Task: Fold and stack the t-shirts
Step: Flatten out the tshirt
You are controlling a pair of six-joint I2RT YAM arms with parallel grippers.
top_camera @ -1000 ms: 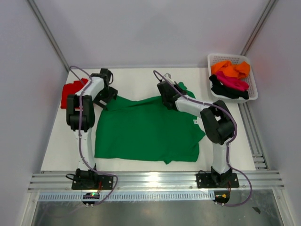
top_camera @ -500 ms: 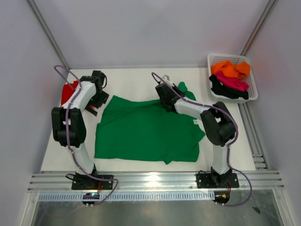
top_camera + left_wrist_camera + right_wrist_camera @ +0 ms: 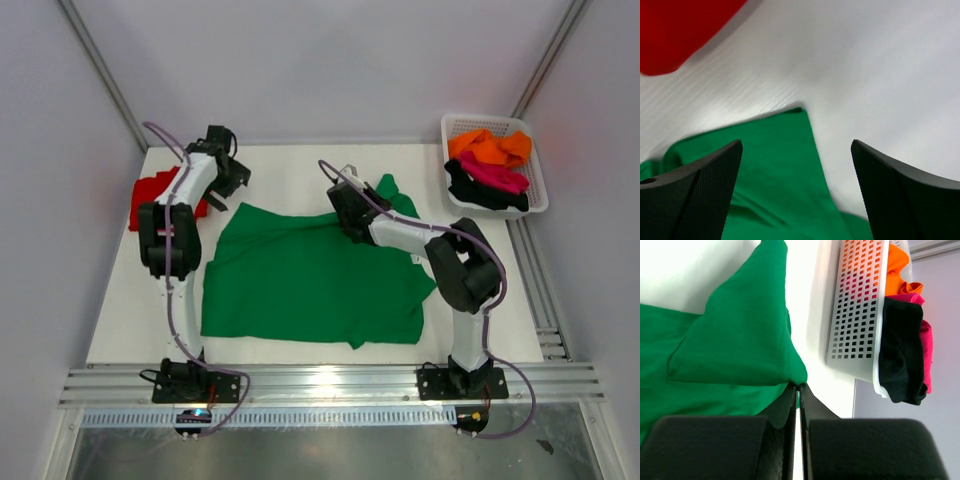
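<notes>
A bright green t-shirt [image 3: 310,285] lies spread over the middle of the table, rumpled along its far edge. My right gripper [image 3: 343,218] is shut on that far edge, and the right wrist view shows the green cloth [image 3: 730,340] folded over and pinched at the closed tips [image 3: 799,386]. My left gripper [image 3: 222,192] hovers open at the shirt's far left corner. In its wrist view the corner of the green cloth [image 3: 765,175] lies between and below the wide-apart fingers [image 3: 700,195], untouched. A red t-shirt [image 3: 150,195] lies folded at the table's left edge, also visible in the left wrist view [image 3: 680,30].
A white mesh basket [image 3: 487,118] stands at the back right, holding orange [image 3: 490,148], magenta [image 3: 495,175] and black [image 3: 480,192] shirts. The right wrist view shows its perforated wall [image 3: 855,315] close beside the held cloth. Grey walls enclose the table.
My left arm swung out to the left, then came back toward the green shirt's far left corner, staying open. The right gripper shifted slightly left, still gripping the cloth.
</notes>
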